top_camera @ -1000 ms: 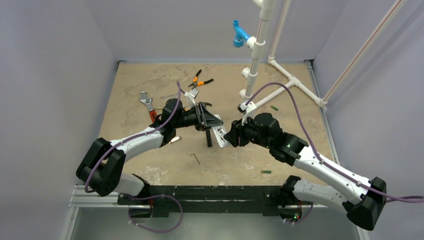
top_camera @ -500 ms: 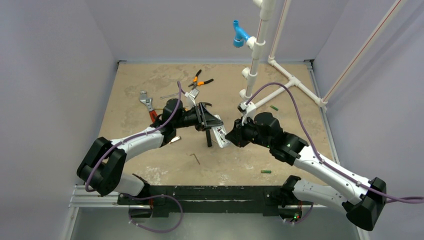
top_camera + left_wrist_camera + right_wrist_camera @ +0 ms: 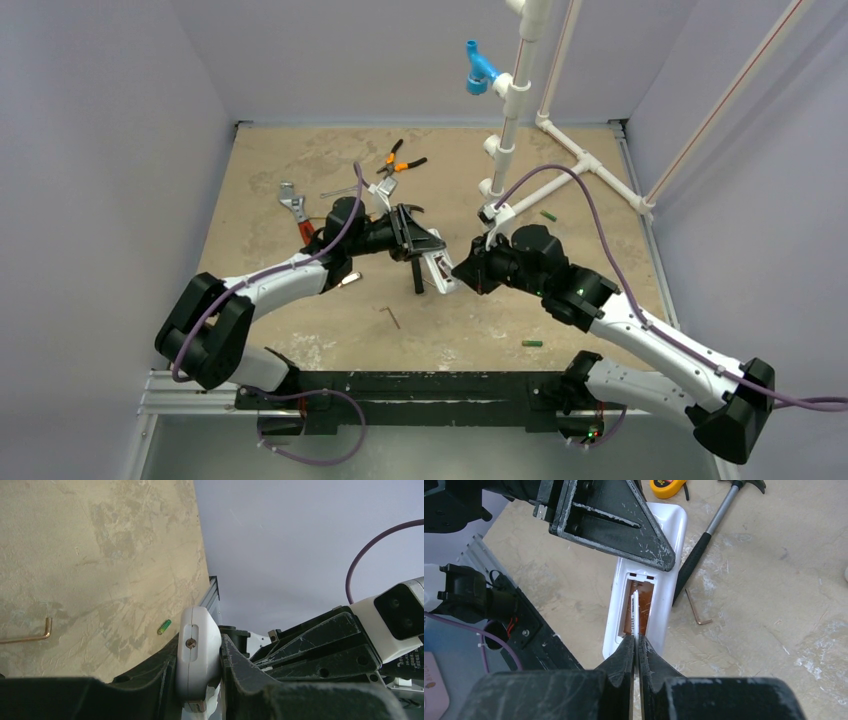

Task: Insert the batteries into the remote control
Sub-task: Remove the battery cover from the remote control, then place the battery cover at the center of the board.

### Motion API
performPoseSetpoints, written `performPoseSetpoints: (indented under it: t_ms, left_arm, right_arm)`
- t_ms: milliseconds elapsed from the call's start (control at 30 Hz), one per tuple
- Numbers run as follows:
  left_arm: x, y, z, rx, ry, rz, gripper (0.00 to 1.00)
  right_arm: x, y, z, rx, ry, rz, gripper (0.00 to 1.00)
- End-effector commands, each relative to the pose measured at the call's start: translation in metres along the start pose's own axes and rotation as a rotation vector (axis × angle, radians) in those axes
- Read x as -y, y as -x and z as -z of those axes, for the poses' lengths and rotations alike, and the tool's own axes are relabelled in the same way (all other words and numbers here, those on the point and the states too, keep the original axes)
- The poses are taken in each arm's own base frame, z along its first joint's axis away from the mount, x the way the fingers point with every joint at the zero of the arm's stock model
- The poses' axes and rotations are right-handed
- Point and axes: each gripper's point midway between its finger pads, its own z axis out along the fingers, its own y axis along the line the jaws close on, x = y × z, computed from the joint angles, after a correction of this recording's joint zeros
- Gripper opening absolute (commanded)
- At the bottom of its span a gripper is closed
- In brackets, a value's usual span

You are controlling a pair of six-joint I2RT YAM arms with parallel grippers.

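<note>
White plastic of the remote control (image 3: 667, 580), clamped by its front and back faces in the left gripper (image 3: 199, 665) and held off the table (image 3: 300, 160) between the two arms. Back turned toward the right wrist camera, battery bay open, brown inside and empty. Long axis running from the left gripper's hold toward the right arm, bay end nearest the right gripper (image 3: 638, 644). Pinched tight there on a thin white flap (image 3: 635, 611) standing edge-on over the bay, likely the cover. By the look of it, at the opening step: cover to be drawn clear and set down. Next, calls for fetching a green battery (image 3: 532, 343) lying near the right arm's base, and a second battery (image 3: 548, 214) beside the white pipe frame (image 3: 583, 157), both well apart from the remote.
</note>
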Motion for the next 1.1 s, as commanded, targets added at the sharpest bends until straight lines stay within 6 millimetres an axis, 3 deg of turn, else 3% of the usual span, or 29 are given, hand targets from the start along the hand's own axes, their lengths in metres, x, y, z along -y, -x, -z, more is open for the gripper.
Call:
performPoseSetpoints:
  t_ms: [0, 200, 300, 500, 700, 867, 1067]
  left_arm:
    - [0.006, 0.013, 0.005, 0.044, -0.032, -0.035, 0.0]
    - [-0.018, 0.014, 0.019, 0.077, 0.063, -0.039, 0.0]
    - [-0.025, 0.014, 0.026, 0.092, 0.108, -0.047, 0.0]
    - [-0.019, 0.022, 0.049, 0.163, 0.164, -0.106, 0.0]
    - [-0.011, 0.03, 0.062, 0.193, 0.172, -0.134, 0.0]
    - [-0.006, 0.032, 0.062, 0.194, 0.153, -0.144, 0.0]
    - [-0.003, 0.034, 0.064, 0.186, 0.17, -0.187, 0.0]
  right_arm:
    - [-0.01, 0.034, 0.011, 0.104, 0.023, -0.014, 0.0]
    - [0.005, 0.054, 0.018, 0.198, -0.055, -0.044, 0.0]
    - [0.028, 0.054, 0.018, 0.23, -0.143, -0.102, 0.0]
    - [0.063, 0.014, -0.008, 0.152, -0.214, -0.223, 0.0]
    - [0.061, -0.02, -0.039, 0.09, -0.123, -0.261, 0.0]
    - [0.081, -0.055, -0.058, 0.033, -0.167, -0.282, 0.0]
    - [0.083, -0.084, -0.073, -0.031, -0.13, -0.313, 0.0]
